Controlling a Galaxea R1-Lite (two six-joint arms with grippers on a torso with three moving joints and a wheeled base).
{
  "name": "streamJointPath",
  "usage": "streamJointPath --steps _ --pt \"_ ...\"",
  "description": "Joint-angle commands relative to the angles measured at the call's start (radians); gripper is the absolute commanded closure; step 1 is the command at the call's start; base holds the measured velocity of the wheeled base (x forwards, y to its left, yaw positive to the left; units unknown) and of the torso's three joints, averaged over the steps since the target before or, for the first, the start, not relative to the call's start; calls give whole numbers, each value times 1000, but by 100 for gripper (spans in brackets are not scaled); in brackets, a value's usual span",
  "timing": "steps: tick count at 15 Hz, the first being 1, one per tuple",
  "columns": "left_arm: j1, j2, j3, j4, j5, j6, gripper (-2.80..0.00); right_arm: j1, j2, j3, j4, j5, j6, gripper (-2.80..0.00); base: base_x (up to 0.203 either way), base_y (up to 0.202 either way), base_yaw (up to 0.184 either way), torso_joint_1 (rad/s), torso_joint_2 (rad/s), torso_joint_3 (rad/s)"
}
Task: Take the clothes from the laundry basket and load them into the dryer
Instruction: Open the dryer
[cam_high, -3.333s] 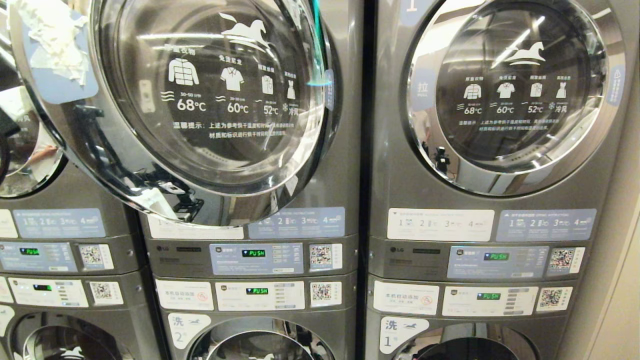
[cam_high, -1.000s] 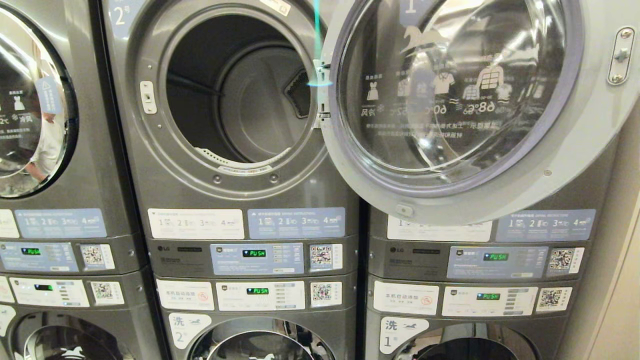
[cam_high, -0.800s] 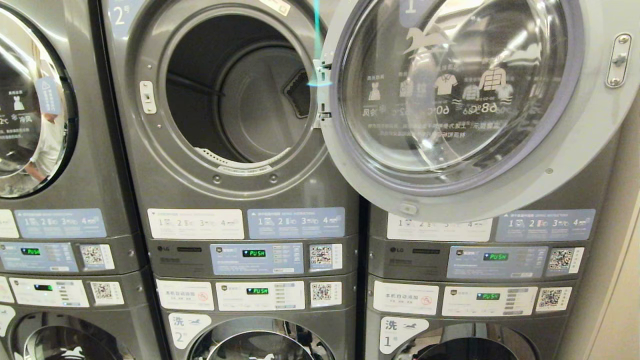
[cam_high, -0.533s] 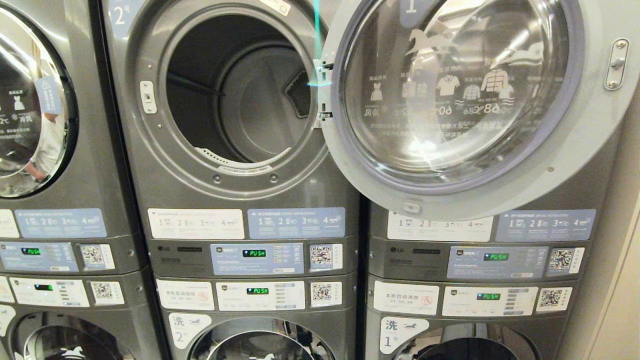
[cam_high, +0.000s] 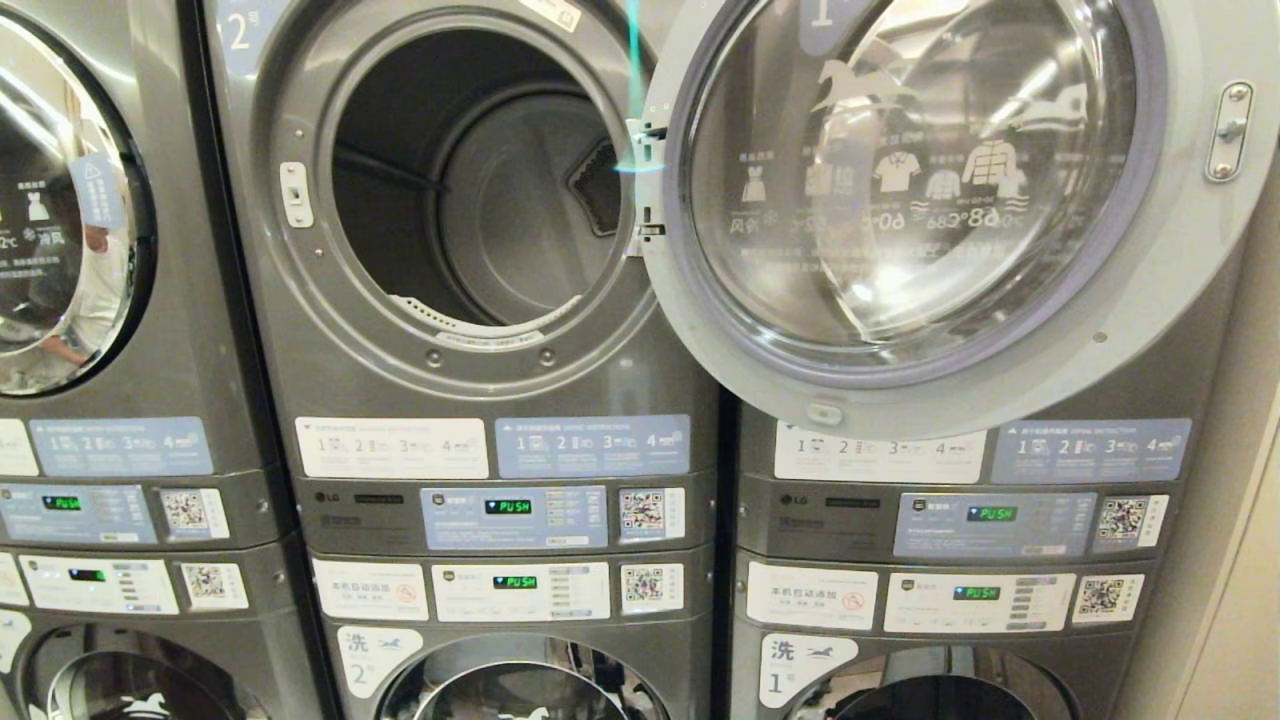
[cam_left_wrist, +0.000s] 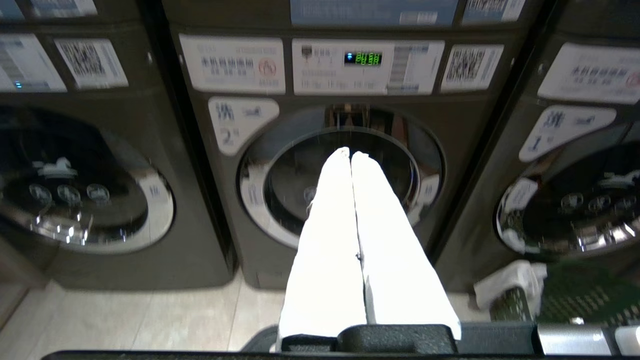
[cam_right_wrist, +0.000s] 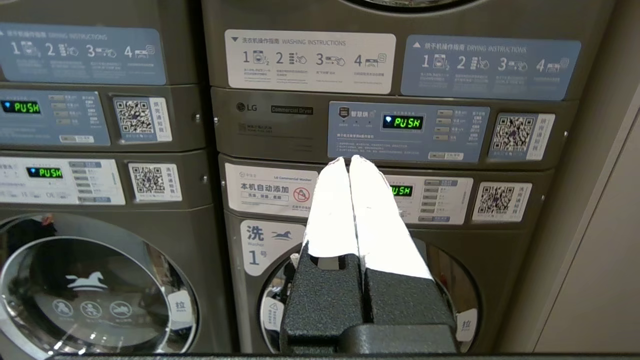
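Grey stacked dryer no. 2: round glass door swung fully to the right, dark steel drum empty, mouth facing the robot, drum axis running level front to back.

Left tool: white fingers together, empty, low before the washer beneath.

Right tool: pressed together, empty, parked.

Green mesh laundry basket with white cloth on the floor, lower right.

Judgement: reach down to the basket, spread fingers, pinch one garment deep.
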Motion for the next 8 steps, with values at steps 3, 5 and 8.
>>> streamJointPath --steps 3,5,8 --pt "23 -193 24 -41 -13 9 0 0 0 -53 -45 64 -72 0 0 0 0 0 0 0" --pt "26 -187 114 -293 -26 61 0 0 34 -172 -58 147 -82 0 0 0 0 0 0 0" --pt "27 -185 133 -299 -63 112 0 1 304 -300 -133 174 -78 0 0 0 0 0 0 0"
